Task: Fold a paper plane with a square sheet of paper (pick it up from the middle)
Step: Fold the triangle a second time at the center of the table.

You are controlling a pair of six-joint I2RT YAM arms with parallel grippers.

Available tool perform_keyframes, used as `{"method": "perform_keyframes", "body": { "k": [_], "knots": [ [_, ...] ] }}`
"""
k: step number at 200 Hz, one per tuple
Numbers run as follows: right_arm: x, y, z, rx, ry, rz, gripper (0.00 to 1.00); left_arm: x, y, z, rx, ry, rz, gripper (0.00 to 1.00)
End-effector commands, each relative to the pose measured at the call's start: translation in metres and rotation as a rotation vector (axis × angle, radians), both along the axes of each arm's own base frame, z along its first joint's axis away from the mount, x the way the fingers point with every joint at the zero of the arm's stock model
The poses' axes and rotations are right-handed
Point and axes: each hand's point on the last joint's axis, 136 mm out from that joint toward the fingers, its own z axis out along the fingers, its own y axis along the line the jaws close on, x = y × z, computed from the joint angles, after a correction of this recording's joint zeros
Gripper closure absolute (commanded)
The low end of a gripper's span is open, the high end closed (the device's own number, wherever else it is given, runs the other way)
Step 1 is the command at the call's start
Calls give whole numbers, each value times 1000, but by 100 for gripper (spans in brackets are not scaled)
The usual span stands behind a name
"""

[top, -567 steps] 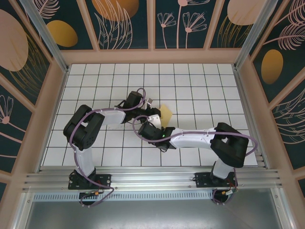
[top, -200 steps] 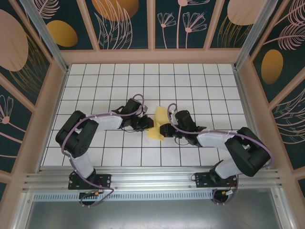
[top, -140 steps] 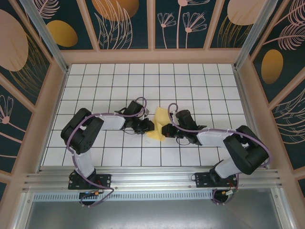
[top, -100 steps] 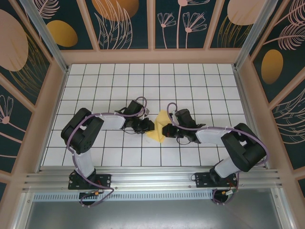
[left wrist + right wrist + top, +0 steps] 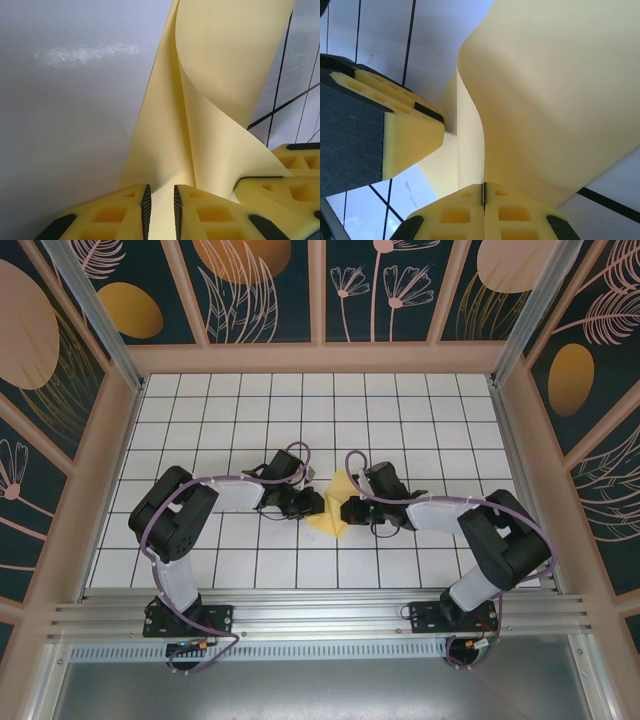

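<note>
The yellow square sheet of paper [image 5: 334,510] sits mid-table between both grippers, partly folded, with one flap curling up off the tiles. In the left wrist view the sheet [image 5: 225,75] lies under my left gripper [image 5: 160,192], whose jaws stand a narrow gap apart with paper showing through the gap; a finger [image 5: 292,170] of the right gripper shows at lower right. My right gripper [image 5: 484,186] is shut on the edge of the raised flap [image 5: 560,75]. From above, the left gripper [image 5: 316,505] and right gripper [image 5: 348,510] face each other across the sheet.
White grid-tiled table [image 5: 420,410] inside a walled enclosure with patterned panels [image 5: 250,280]. Both forearms stretch inward from the sides, the left elbow [image 5: 170,515] and right elbow [image 5: 505,540] raised. An aluminium rail [image 5: 320,615] runs along the near edge.
The right arm has drawn in and shifted slightly up the table, its gripper staying on the paper. The flap has lifted and curled more. The left gripper has moved lower.
</note>
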Motion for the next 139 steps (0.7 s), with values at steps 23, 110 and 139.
{"method": "perform_keyframes", "body": {
  "k": [23, 110, 139],
  "knots": [
    [9, -9, 2, -49, -27, 4, 95, -1, 6, -14, 61, 7, -7, 76],
    [15, -8, -2, -64, -38, 20, 94, -1, 7, -15, 65, 6, -7, 75],
    [15, -9, -7, -79, -32, 25, 93, -1, 6, -16, 66, 8, -9, 75]
  ]
}}
